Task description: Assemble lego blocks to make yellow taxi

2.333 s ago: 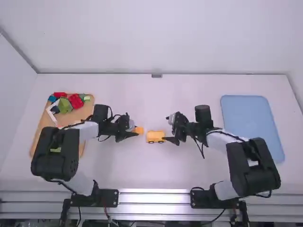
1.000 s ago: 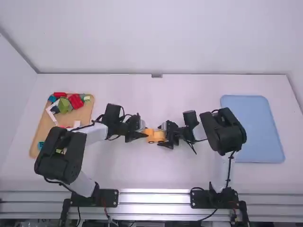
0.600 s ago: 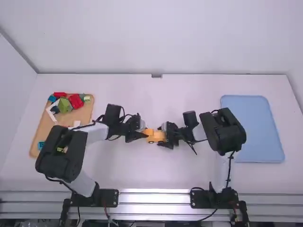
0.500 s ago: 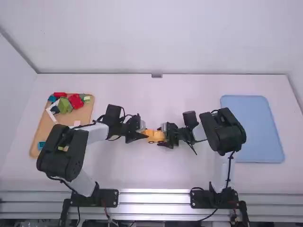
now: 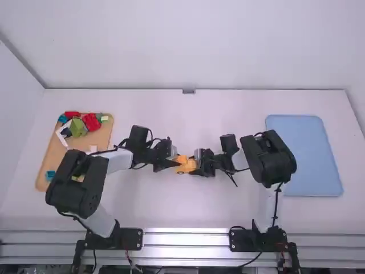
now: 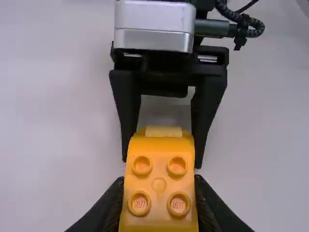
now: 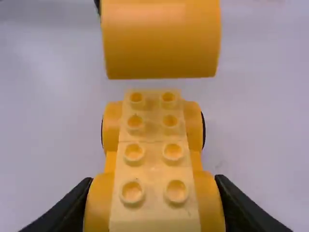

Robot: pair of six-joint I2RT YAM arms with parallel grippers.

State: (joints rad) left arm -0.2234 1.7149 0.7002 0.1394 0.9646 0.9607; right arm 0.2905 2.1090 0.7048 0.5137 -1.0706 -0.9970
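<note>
Since first frame, both arms closer together mid-workspace. Left gripper [image 6: 159,203] pinching rounded yellow plastic four-stud block [image 6: 159,166]; right gripper [image 7: 154,205] clamping yellow plastic wheeled base [image 7: 153,145]. Block apparently unseated; joining remains.

White links [image 5: 118,162] meet bulky, rounded black joints [image 5: 74,194] above black base plates [image 5: 128,238], with thin black cables [image 5: 67,215] looping alongside, a silver, round-edged block [image 6: 153,24] on the right wrist, a dark braided cord [image 6: 234,15] and tapering matte-black fingers [image 6: 127,106].
</note>
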